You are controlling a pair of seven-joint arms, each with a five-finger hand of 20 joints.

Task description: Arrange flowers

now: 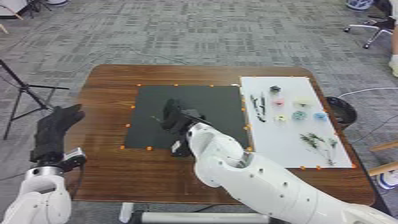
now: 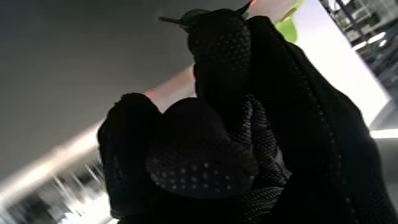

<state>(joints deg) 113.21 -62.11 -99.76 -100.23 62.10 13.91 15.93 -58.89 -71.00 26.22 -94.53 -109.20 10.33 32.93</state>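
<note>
Head view: you have the desk (image 1: 99,172), with the white sheet (image 1: 282,156) on its right side and the black mat (image 1: 158,100) to the left of that. Your right robot hand (image 1: 177,116) is over the mat, its fingers curled and seemingly pinching a small green sprig (image 2: 171,20) at the tips; your left robot hand (image 1: 58,125) hovers by the desk's left edge. On the sheet, leafy sprigs (image 1: 313,140) lie at the near end, dark twigs (image 1: 262,112) near its left edge, and small blossoms (image 1: 321,116) farther back.

Watch that pinch. So little of the sprig is gripped that it could twist or slip if your fingertips loosen unevenly. It might also cling to the glove and get dragged on release. Your forearm is close to the sheet; swinging it low could sweep the twigs out of place.
</note>
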